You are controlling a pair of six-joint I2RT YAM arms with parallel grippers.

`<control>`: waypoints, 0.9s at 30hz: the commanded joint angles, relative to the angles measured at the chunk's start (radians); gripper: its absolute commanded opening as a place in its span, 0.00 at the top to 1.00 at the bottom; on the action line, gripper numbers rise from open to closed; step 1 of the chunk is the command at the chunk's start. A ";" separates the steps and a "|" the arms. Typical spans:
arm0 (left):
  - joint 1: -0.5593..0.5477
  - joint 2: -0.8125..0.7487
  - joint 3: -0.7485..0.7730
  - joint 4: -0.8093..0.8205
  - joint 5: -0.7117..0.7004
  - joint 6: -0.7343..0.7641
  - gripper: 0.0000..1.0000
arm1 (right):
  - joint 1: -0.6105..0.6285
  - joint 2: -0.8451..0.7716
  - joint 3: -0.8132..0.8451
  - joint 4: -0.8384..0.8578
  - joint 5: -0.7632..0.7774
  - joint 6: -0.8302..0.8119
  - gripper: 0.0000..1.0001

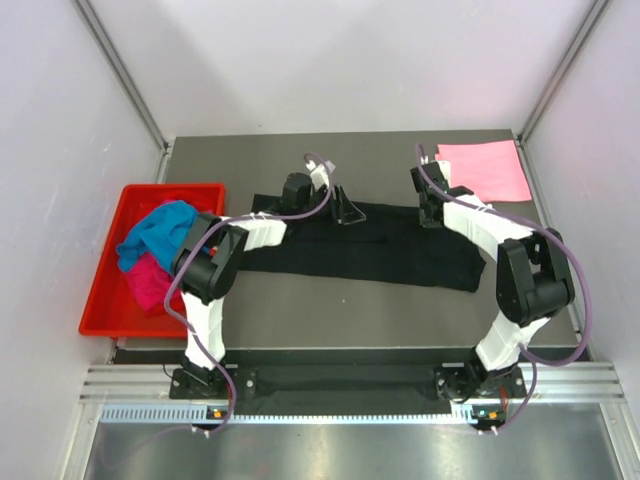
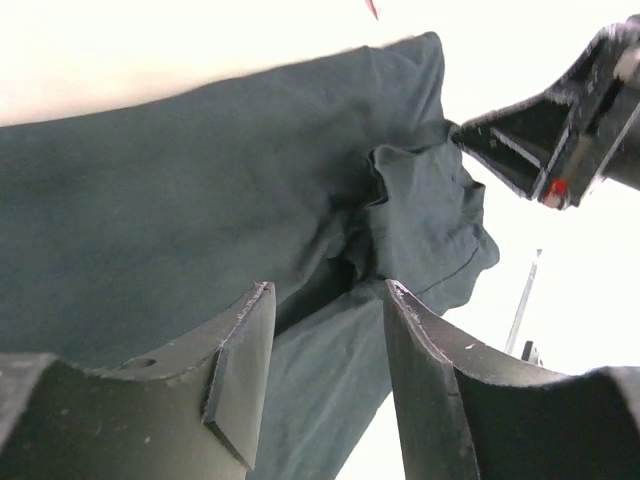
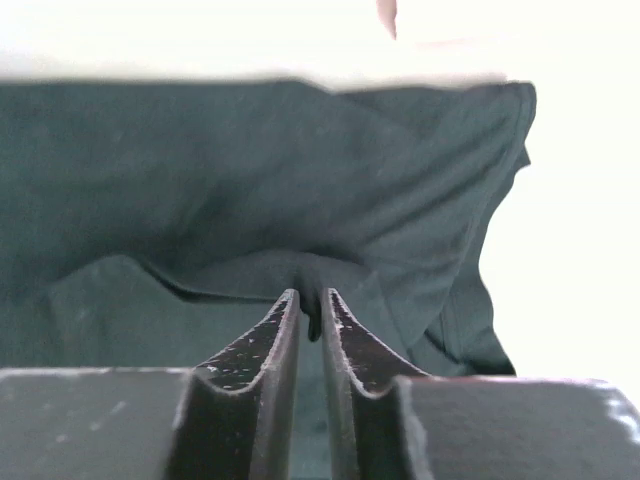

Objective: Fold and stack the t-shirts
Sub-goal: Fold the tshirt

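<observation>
Black t-shirt (image 1: pixel 380 255) — right tool (image 3: pixel 310 303) pinching it.

Black t-shirt (image 1: pixel 380 255), pink t-shirt (image 1: pixel 485 168), red tray (image 1: pixel 105 315)

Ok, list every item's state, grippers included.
black t-shirt, laid in a long band on the table
pink t-shirt, folded flat, far right corner
turquoise t-shirt, crumpled in the red tray
magenta t-shirt, crumpled in the red tray
left gripper, open, empty
right gripper, almost shut, pinching the black t-shirt
</observation>
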State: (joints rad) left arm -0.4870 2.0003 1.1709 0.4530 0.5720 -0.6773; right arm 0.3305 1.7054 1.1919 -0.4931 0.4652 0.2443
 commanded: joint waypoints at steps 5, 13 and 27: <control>-0.015 0.084 0.127 0.012 0.069 0.067 0.47 | -0.068 -0.018 0.043 0.040 -0.110 0.050 0.60; -0.032 0.178 0.251 -0.065 0.117 0.113 0.46 | -0.188 -0.018 0.046 0.065 -0.416 -0.071 0.48; -0.076 0.278 0.348 -0.057 0.236 0.127 0.44 | -0.358 0.174 0.161 0.067 -0.747 -0.212 0.64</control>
State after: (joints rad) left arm -0.5556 2.2601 1.4643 0.3798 0.7689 -0.5804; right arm -0.0124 1.8446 1.2995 -0.4534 -0.1902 0.1032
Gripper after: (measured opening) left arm 0.557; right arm 0.366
